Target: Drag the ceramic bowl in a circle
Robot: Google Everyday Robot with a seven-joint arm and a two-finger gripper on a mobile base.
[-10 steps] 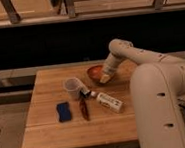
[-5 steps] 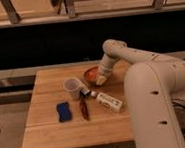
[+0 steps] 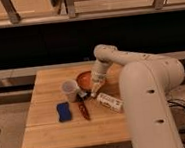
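Well, the gripper [image 3: 95,90] is pinched shut, its tip down at the near right rim of the ceramic bowl [image 3: 84,80], holding it. Just left of the bowl stands a translucent cup [image 3: 69,88]; in front of the bowl lie a blue sponge [image 3: 64,112] and a white bottle [image 3: 110,102] on the wooden table [image 3: 53,136]. Contact looks made; how much of the circle is traced cannot be judged, so most likely remains.

The table [image 3: 52,129] is pale wood with a smooth, matt top. The ceramic bowl [image 3: 84,80] looks glazed orange-red, and the cup [image 3: 69,89] beside it is cloudy, translucent plastic. The gripper [image 3: 94,91], down at the bowl's near rim, has a smooth off-white shell like the arm [image 3: 148,90].
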